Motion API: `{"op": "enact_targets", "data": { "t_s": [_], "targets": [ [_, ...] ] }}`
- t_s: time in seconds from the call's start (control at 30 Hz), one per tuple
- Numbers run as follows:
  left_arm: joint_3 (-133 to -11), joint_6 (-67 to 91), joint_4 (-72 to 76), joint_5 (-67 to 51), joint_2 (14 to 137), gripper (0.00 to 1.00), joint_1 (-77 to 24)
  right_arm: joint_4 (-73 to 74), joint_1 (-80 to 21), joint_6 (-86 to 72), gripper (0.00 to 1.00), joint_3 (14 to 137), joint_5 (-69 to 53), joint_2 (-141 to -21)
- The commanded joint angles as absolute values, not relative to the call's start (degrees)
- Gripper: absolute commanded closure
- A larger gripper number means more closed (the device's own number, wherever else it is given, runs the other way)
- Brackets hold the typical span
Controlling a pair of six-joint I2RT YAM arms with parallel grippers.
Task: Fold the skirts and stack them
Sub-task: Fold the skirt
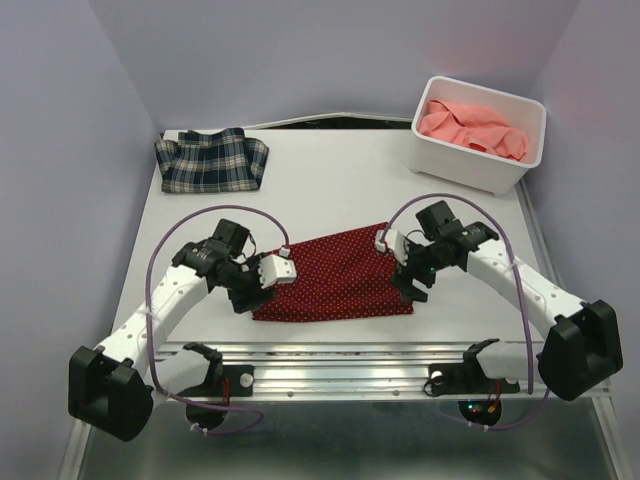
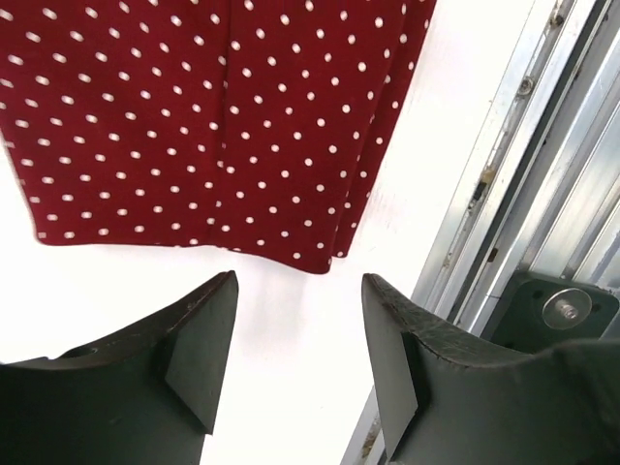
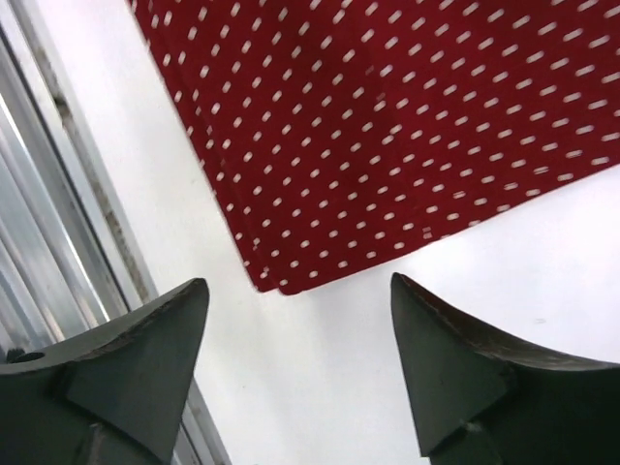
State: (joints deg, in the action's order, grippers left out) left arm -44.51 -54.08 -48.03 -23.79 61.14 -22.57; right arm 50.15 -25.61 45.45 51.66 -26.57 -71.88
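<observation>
Looking down from the top, I see the red dotted skirt (image 1: 335,275) lying flat on the white bench (image 1: 330,190). It is close to the front edge, between my two arms. My left gripper (image 1: 248,296) is at the skirt's left front corner. My right gripper (image 1: 412,285) is at its right side. The plaid skirt (image 1: 210,160) lies folded at the far left corner of the bench, well apart from the red one. The pink skirt (image 1: 470,125) is bunched up inside the white bin (image 1: 470,172) at the far right corner.

From my left wrist, my left gripper (image 2: 300,281) has its two fingers spread apart, and nothing is between them. Only bare bench (image 2: 77,291) shows in the gap. The hem of the red dotted skirt (image 2: 213,116) is just past my fingertips and does not touch them. A metal rail (image 2: 542,174) runs along the right side.

From my right wrist, my right gripper (image 3: 298,283) is spread wide too, and it holds nothing. A corner of the red dotted skirt (image 3: 407,136) lies just ahead of the fingertips, on the bench (image 3: 542,252). At that corner I can see more than one layer of cloth. The white dots look smeared in this view. The metal rail (image 3: 48,223) is on the left.
</observation>
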Motion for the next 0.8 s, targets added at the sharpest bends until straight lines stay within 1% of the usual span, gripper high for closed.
{"op": "enact_targets", "data": {
  "t_s": [0.0,0.07,0.13,0.23,0.27,0.37,0.5,0.6,0.63,0.7,0.77],
  "targets": [
    [-49.65,-51.51,-48.44,-24.35,61.25,0.35,-23.03,46.86,-26.19,40.7,0.22,58.79,-26.46,-71.89],
    [-50.36,-47.4,-43.7,-22.69,63.1,0.4,-23.03,42.99,-26.19,39.21,0.27,61.34,-24.88,-76.18],
    [-49.93,-43.35,-39.05,-19.88,64.77,0.43,-23.03,38.61,-26.19,37.54,0.29,63.62,-23.65,-80.14],
    [-50.27,-38.77,-32.71,-15.92,71.08,0.48,-23.03,35.52,-26.19,35.69,0.35,71.6,-21.01,-92.15],
    [-50.71,-38.59,-32.7,-15.39,72.5,0.5,-23.03,35.25,-26.19,35.51,0.38,73.46,-20.14,-94.63],
    [-51.33,-37.62,-31.56,-13.9,75.93,0.52,-23.9,35.25,-26.19,36.56,0.42,77.77,-17.76,-102.18],
    [-50.89,-36.74,-31.2,-11.09,80.59,0.56,-24.87,34.72,-26.19,39.02,0.45,76.47,-15.21,-105.99],
    [-49.57,-36.21,-30.06,-9.5,85.24,0.58,-25.05,33.49,-26.19,40.17,0.46,71.56,-12.93,-105.91],
    [-49.4,-36.12,-29.71,-9.23,87.52,0.61,-25.05,32.27,-26.19,40.17,0.46,68.93,-11.88,-105.73],
    [-49.57,-36.21,-29.01,-9.32,90.07,0.65,-25.31,31.38,-26.19,39.29,0.46,67.24,-10.55,-105.65],
    [-49.57,-36.82,-28.92,-9.14,91.05,0.66,-26.1,30.94,-26.19,38.33,0.46,67.41,-10.2,-105.91]
  ]
}}
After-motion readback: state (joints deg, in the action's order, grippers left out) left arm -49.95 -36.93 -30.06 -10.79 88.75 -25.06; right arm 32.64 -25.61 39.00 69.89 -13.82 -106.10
